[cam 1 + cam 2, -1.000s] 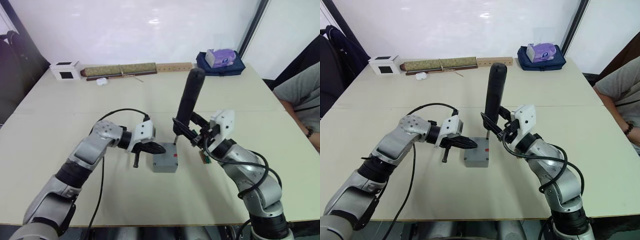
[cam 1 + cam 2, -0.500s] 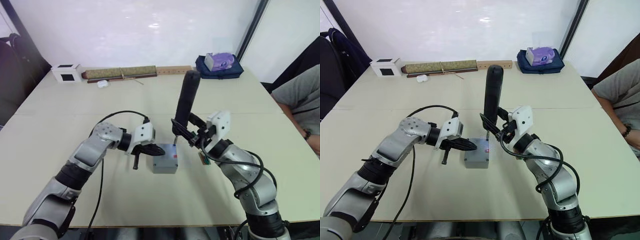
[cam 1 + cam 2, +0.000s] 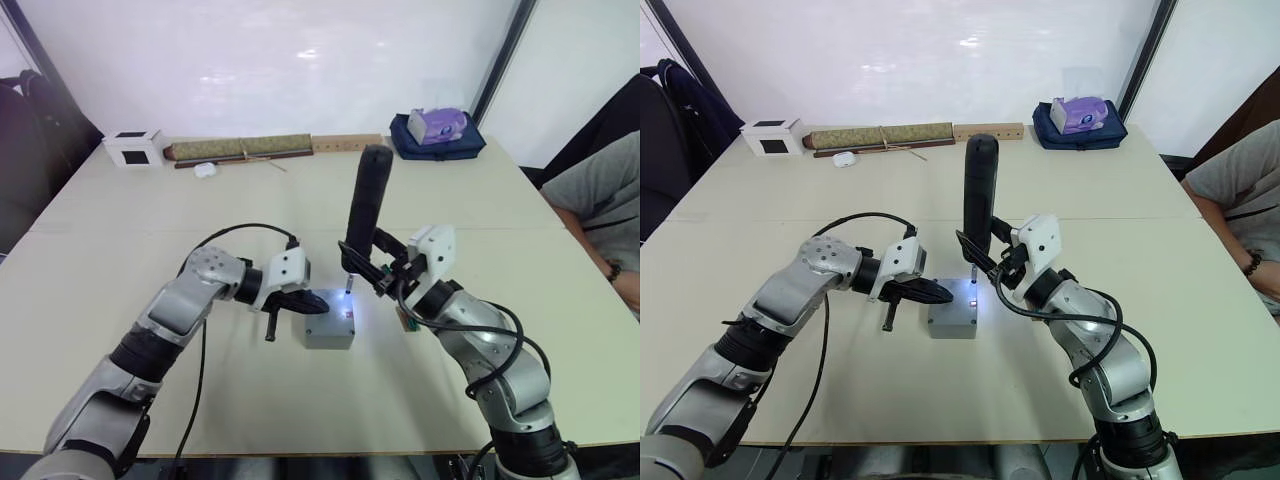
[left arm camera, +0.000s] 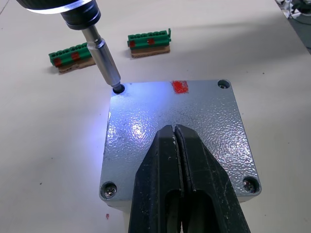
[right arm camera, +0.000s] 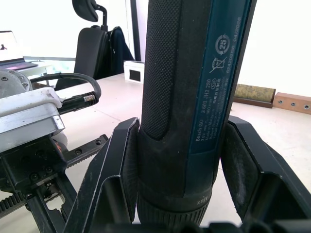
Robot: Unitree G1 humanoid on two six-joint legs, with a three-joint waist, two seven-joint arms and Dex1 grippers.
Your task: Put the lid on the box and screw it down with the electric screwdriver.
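The grey lid (image 4: 194, 121), with a red mark near one edge, lies on the grey box (image 3: 328, 339) in the middle of the table. My left gripper (image 4: 175, 130) is shut, its tips resting flat on the lid top. The electric screwdriver (image 3: 365, 200) stands nearly upright with my right gripper (image 3: 378, 272) shut on its lower body. Its metal bit (image 4: 103, 57) sits in the lid's far corner hole on the right gripper's side. The tool's light casts a bluish glow over the lid. Screws (image 4: 108, 190) sit in the other three corners.
Two green terminal strips (image 4: 148, 40) lie on the table just to the right of the box. A person (image 3: 600, 190) sits at the right edge. Along the far edge are a white box (image 3: 132, 147), a long roll (image 3: 240, 148) and a blue bag with tissues (image 3: 437, 130).
The screwdriver has shifted slightly left and its light now glows on the lid. The left gripper has stayed pressed on the lid.
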